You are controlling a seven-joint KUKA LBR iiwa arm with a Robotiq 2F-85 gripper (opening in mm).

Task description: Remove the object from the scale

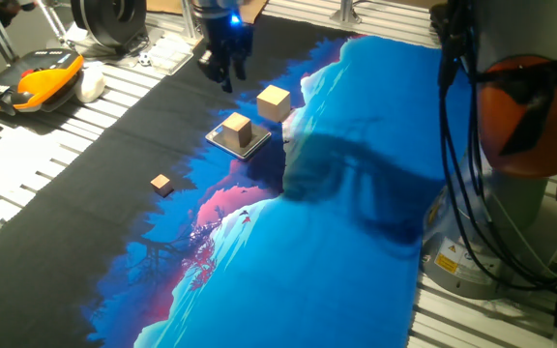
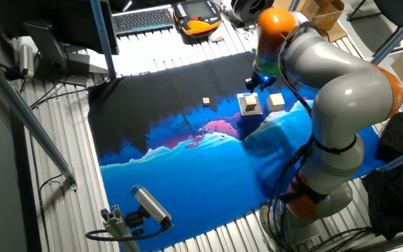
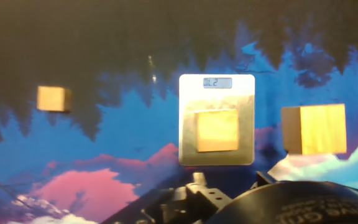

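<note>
A blue, pink and black printed mat covered the slatted counter you were working at, with a keyboard and an orange-and-black handset lying beyond the mat's dark edge. Near the boundary of black and blue, the scale lay flat on the mat, its shiny top carrying the object, a pale wooden cube that sat upright roughly at the plate's middle. In the hand view the scale's small display glowed at the plate's far edge, its digits too blurred to read. Just beside the scale, clear of it, stood the larger pale cube on the mat. The tiny brownish block rested well apart on the scale's other side. Your pincer hung above the mat, beyond the scale and touching none of the three blocks; its dark fingers appeared spread, with nothing between them. The grey arm with orange joints arched over the mat's blue half and cast a dark shadow across it. The hand camera looked down on all three blocks in a row, the scale in the centre.
</note>
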